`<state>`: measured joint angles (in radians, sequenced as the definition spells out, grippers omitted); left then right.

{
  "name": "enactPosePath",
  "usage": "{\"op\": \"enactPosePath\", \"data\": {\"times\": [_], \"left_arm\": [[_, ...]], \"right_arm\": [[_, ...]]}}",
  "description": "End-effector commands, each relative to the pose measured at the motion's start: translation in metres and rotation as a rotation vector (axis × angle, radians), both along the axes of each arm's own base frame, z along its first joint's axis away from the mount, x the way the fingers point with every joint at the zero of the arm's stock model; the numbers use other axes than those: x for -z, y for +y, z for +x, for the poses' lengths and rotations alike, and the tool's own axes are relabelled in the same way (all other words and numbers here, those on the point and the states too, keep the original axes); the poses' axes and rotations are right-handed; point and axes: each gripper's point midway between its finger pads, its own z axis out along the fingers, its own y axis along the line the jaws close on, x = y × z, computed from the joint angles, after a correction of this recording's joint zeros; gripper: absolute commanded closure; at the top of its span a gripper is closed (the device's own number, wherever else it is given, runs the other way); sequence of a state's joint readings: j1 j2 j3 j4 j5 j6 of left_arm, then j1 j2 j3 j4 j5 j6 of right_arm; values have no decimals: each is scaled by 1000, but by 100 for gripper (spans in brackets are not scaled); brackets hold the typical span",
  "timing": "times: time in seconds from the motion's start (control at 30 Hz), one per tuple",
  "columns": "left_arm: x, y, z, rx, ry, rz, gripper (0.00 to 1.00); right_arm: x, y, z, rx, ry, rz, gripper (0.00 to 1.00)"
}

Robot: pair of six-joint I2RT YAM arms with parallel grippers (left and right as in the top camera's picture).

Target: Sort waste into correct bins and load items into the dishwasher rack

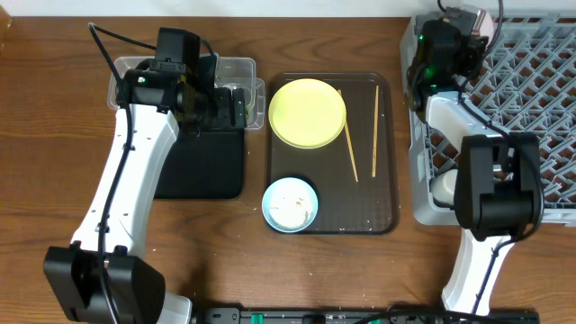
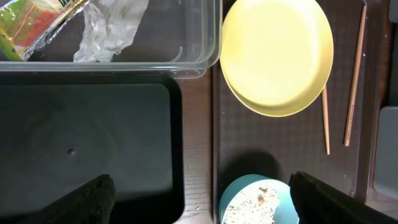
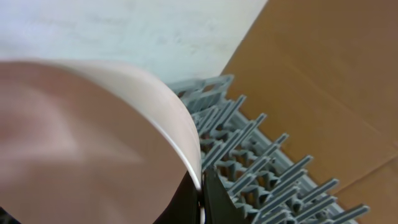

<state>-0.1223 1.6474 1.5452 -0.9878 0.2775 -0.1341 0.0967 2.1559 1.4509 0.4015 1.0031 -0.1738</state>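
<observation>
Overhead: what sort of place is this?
Likely a lab mock-up of a dish-clearing station: a wooden table, a grey dishwasher rack, and a tray with plate, chopsticks and a food-flecked bowl.

A pale bowl (image 3: 74, 143) fills the left side, close and blurred, its rim pinched between the dark tips of the claw (image 3: 200, 202). Beyond it lies the grey rack (image 3: 261, 168), with a brown surface (image 3: 323, 81) behind.

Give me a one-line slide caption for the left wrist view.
Wrapper and paper in the clear tub beside the black tray; yellow plate, chopsticks and blue bowl on the brown tray.
</observation>
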Motion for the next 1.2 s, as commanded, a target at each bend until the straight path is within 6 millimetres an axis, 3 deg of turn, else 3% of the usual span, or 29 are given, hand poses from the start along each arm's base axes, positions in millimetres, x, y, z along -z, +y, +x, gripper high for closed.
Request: {"op": "enactPosePath", "data": {"times": [0.0,0.47,0.73,1.0,1.17], "left_arm": [[-3,3,2,-6,-9,9,8],[-3,3,2,-6,-9,9,8],[-3,3,2,-6,-9,9,8],[-3,3,2,-6,-9,9,8],[-3,3,2,-6,-9,9,8]], "right_arm": [[5,7,8,-39,3,6,99],[32,41,8,-128,144,5,98],[41,67,5,-174,200,-5,71],[49,106,1,-245,252,-20,64],[49,115,0,-259,255,-22,64]]}}
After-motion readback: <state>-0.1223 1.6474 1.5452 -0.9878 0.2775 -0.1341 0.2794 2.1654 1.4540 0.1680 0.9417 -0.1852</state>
